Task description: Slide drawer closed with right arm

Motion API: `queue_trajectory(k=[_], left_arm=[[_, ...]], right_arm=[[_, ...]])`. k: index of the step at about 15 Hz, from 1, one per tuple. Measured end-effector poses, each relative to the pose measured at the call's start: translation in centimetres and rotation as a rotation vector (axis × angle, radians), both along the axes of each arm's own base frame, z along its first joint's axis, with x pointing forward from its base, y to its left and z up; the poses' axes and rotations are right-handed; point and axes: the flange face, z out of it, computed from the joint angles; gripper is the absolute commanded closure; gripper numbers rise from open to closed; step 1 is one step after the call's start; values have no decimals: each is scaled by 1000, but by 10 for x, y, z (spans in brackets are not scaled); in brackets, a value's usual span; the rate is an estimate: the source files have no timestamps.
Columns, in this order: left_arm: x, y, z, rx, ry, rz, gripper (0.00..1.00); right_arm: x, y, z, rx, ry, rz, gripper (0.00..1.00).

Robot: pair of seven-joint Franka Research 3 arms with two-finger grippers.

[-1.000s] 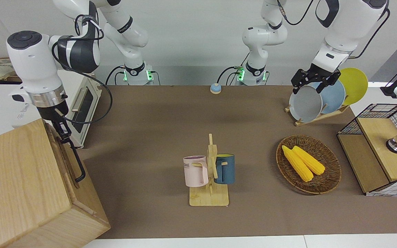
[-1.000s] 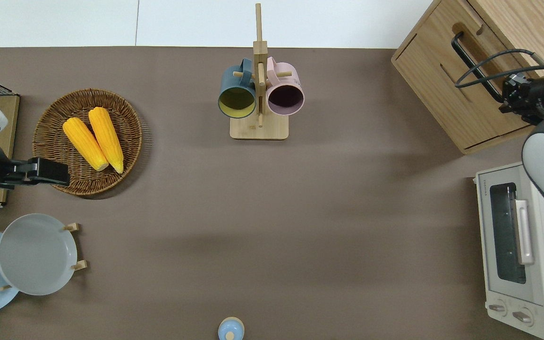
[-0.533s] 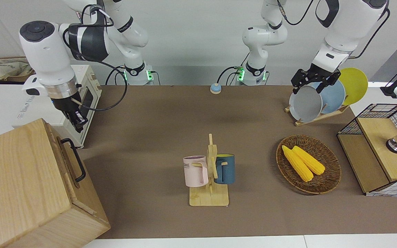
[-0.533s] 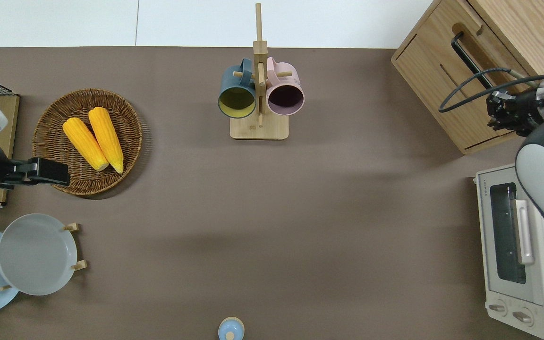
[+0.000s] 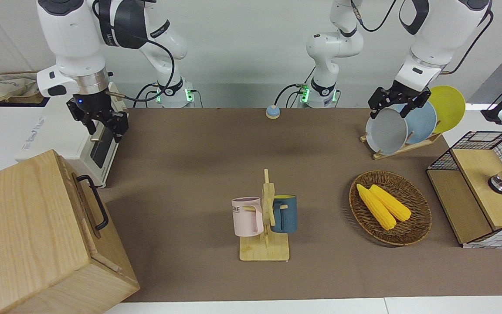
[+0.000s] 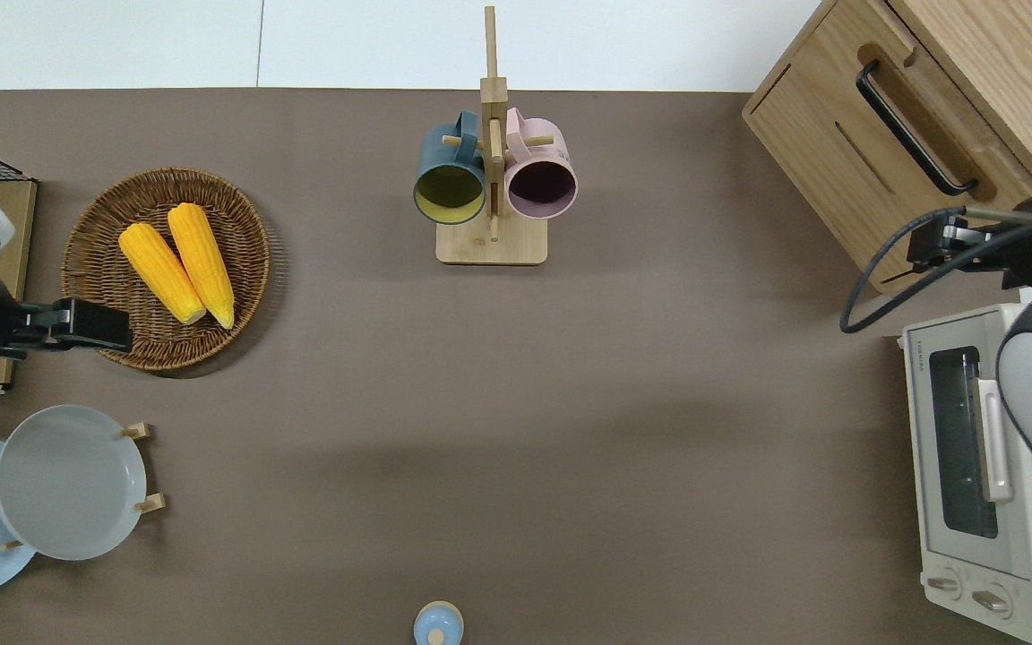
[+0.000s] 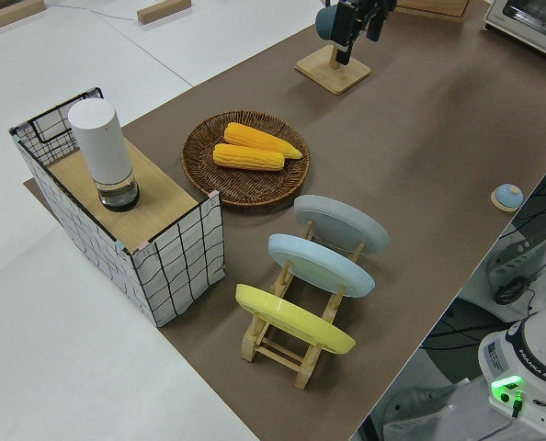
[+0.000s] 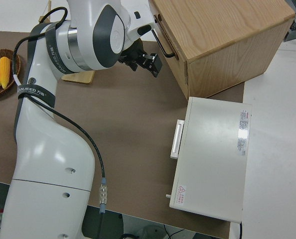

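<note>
The pale-wood drawer (image 5: 83, 205) sits pushed in, level with the front of the big wood cabinet (image 5: 24, 226) at the right arm's end of the table. Its black bar handle (image 6: 910, 130) is free; it also shows in the right side view (image 8: 164, 45). My right gripper (image 5: 103, 127) is open and empty. It hangs in the air over the cabinet's corner nearest the robots and the gap to the white toaster oven (image 6: 973, 466), as the overhead view (image 6: 928, 246) shows, clear of the handle. My left arm is parked, its gripper (image 5: 389, 109) open.
A mug rack (image 6: 491, 179) with a blue and a pink mug stands mid-table. A wicker basket (image 6: 104, 215) of corn, a plate rack (image 5: 401, 126), a wire-mesh cabinet (image 5: 477, 192) and a small blue bell (image 5: 273, 112) are also on the table.
My right gripper has left the drawer handle, risen and drawn back toward the robots, and its fingers have spread. The drawer has not moved. The left arm is still.
</note>
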Motion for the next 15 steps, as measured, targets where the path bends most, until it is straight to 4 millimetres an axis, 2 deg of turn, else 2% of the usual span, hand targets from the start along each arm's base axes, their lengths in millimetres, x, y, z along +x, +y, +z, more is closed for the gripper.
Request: queue_trajectory(k=[3, 6, 10, 15], left_arm=[[0, 0, 0, 0, 0, 0, 2], [0, 0, 0, 0, 0, 0, 2], [0, 0, 0, 0, 0, 0, 5], [0, 0, 0, 0, 0, 0, 2]], right_arm=[[-12, 3, 10, -1, 45, 143, 11], [-23, -1, 23, 47, 43, 206, 11], [-40, 2, 35, 127, 23, 213, 11], [-51, 4, 34, 176, 23, 202, 11]])
